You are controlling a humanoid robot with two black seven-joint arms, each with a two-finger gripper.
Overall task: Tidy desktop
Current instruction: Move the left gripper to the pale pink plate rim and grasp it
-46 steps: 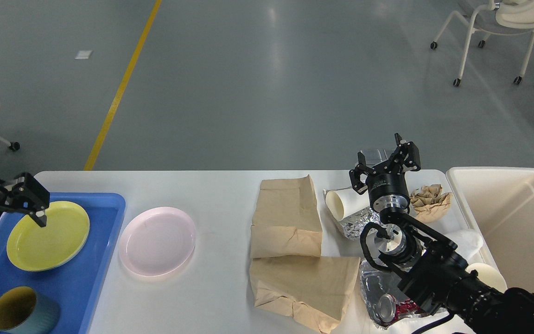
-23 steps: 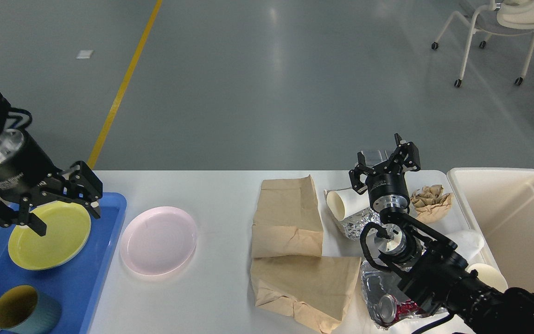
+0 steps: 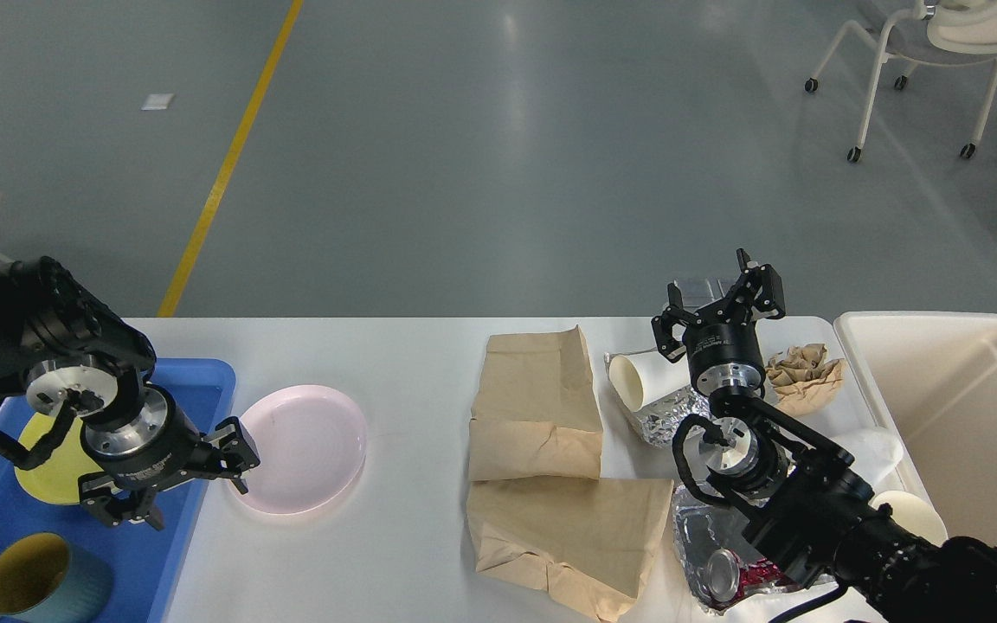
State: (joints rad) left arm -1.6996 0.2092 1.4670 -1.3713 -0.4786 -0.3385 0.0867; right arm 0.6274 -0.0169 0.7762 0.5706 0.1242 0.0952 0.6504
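Left gripper [image 3: 191,480] open, holding nothing, at the near-left rim of the round pink plastic plate [image 3: 298,449] on the large white desk [image 3: 403,363]. Step, likely: taking the plate for the blue plastic tray [image 3: 196,385] behind the gripper. Next: close on the rim. Right gripper [image 3: 717,298] open, empty, above the crumpled foil [image 3: 667,411], beside the flattened brown paper bags [image 3: 542,407].

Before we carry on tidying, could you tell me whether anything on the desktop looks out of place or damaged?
Yes: a paper cup lies tipped over on crumpled foil, and a crushed can lies near the desktop's front right.
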